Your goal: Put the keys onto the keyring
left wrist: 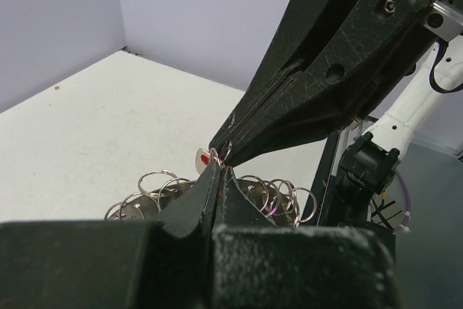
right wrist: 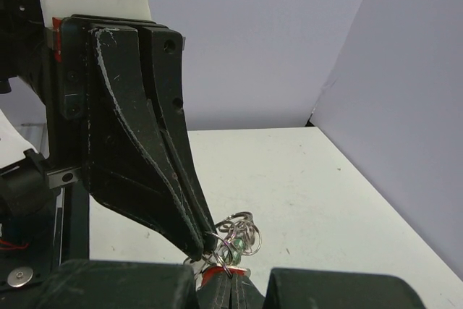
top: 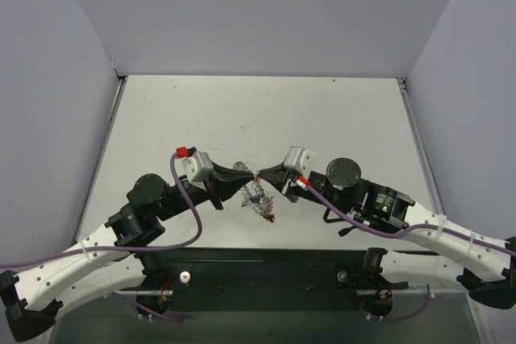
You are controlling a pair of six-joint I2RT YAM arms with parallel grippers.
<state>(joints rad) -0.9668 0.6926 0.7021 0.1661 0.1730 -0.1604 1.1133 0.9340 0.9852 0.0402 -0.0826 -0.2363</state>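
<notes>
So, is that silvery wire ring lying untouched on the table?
No, the left arm's black fingers and the right arm's black fingers both meet at the silvery wire keyring.

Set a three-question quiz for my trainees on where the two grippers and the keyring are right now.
1. True or false: the left gripper and right gripper are at opposite edges of the table.
2. Both grippers' jaws are: A wide open; B shut; C one open, one shut.
3. In the left wrist view, what colour is the key head at the tips, above the keyring?
Key: 1 false, they meet tip to tip at the keyring, mid-table. 2 B. 3 red.
</notes>
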